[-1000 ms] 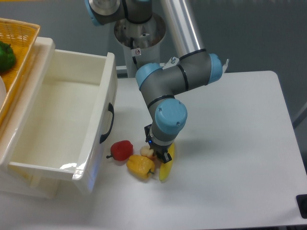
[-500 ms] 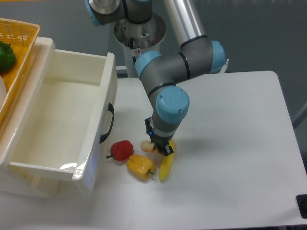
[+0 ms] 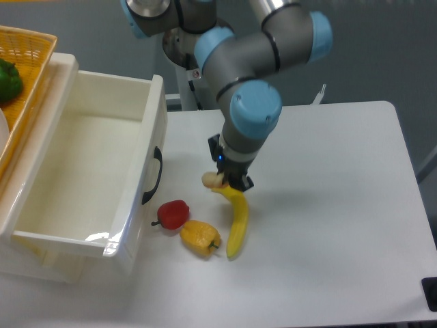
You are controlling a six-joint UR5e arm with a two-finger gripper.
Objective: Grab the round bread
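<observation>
The round bread (image 3: 213, 180) is held between the dark fingers of the gripper (image 3: 222, 181), clenched on it and lifted clear of the white counter (image 3: 328, 205). Just below it, the upper tip of the banana (image 3: 235, 222) is seen near the fingers; it does not touch them. The yellow-orange bell pepper (image 3: 199, 236) and the red bell pepper (image 3: 173, 214) lie side by side on the counter, left of the banana and close to the front of the open white drawer (image 3: 89, 178). Bare counter is seen to the right of the gripper, out to the rounded far-right corner. A woven basket (image 3: 27, 75) with a green pepper (image 3: 8, 78) is seen at the upper left edge.
</observation>
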